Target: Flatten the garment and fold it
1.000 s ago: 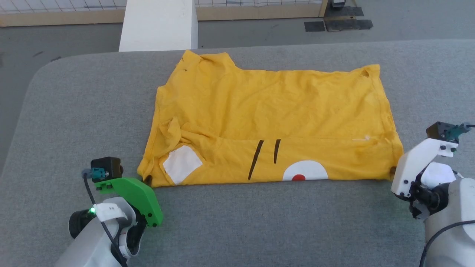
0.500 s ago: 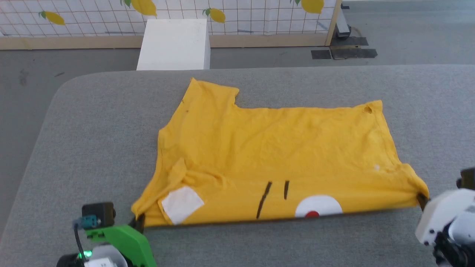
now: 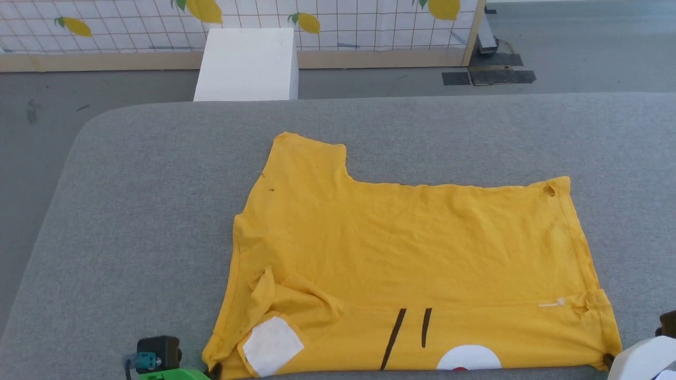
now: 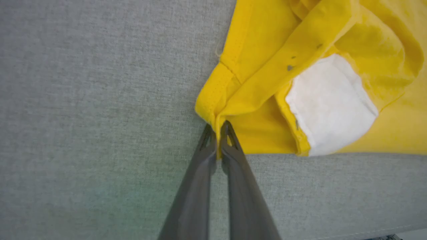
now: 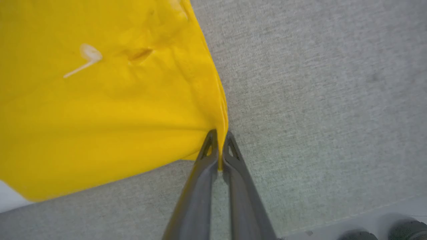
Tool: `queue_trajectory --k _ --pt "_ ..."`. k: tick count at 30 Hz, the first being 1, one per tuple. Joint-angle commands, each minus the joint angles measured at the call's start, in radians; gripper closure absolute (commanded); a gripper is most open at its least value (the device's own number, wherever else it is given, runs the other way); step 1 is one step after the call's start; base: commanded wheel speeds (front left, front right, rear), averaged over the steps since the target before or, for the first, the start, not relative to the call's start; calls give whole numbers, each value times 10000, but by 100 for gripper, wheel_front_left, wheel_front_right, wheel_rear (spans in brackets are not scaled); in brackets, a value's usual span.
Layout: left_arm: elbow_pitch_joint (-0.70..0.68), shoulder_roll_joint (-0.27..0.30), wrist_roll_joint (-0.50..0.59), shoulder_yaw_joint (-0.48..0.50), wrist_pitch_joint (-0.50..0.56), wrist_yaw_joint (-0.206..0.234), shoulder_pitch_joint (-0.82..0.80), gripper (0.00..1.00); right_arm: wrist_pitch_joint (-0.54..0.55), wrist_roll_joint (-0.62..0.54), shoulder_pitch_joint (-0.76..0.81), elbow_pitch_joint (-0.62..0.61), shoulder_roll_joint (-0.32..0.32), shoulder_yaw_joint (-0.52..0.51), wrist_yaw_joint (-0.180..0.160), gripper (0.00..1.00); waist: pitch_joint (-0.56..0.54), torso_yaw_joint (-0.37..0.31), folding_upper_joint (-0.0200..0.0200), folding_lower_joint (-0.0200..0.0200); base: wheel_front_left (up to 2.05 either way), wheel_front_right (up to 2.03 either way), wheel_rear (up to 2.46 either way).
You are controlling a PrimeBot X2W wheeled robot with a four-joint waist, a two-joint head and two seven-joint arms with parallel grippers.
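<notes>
The garment (image 3: 412, 253), a mustard-yellow T-shirt, lies folded over on the grey table (image 3: 132, 211), one sleeve pointing to the far side. Its near fold shows a white patch (image 3: 272, 345), two black lines (image 3: 393, 338) and a white oval at the bottom edge. My left gripper (image 3: 214, 369) is shut on the near left corner; in the left wrist view the left gripper (image 4: 218, 128) pinches the hem of the garment (image 4: 267, 50). My right gripper (image 3: 608, 360) is shut on the near right corner, and the right gripper (image 5: 218, 136) grips the edge of the garment (image 5: 100, 116).
Beyond the table's far edge stands a white box (image 3: 245, 63) on the grey floor. Behind it runs a tiled wall panel with lemon prints (image 3: 105, 21). Black mats (image 3: 488, 76) lie on the floor at the far right. The table's far left corner is rounded.
The head camera tilted up early on. Since then both grippers have drawn back toward me, dragging the garment across the table toward its near edge. The near fold now lies flatter.
</notes>
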Motion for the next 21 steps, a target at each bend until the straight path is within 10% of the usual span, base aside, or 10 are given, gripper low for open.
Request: queue_trajectory --k 1,2,3,4,5,6,21 --pt "267 -77 -145 -15 -11 -79 72 100 -237 92 168 244 -24 68 -21 100 -50 -47 0 0 0 0 0" --pt "373 -149 -201 -3 -40 -107 75 78 -435 146 163 319 -24 105 -21 100 -71 -63 0 0 0 0 0" --pt "489 -209 -249 -13 -38 -136 80 0 -689 223 160 381 -24 188 -21 81 -102 -80 0 0 0 0 0" --pt "551 -233 -267 -32 -27 -159 84 0 -924 276 170 392 -24 288 -21 51 -135 -94 0 0 0 0 0" --pt "575 -254 -302 -28 -28 -185 88 0 -1163 331 190 397 -24 346 -21 51 -165 -106 0 0 0 0 0" --pt "568 -264 -335 21 -79 -199 81 0 -1459 373 214 382 -24 409 -21 0 -203 -120 0 0 0 0 0" --pt "-84 479 1971 537 -2819 -1306 -3162 0 -6605 1003 -336 -1341 -1468 3146 -21 0 611 -653 0 0 0 0 0"
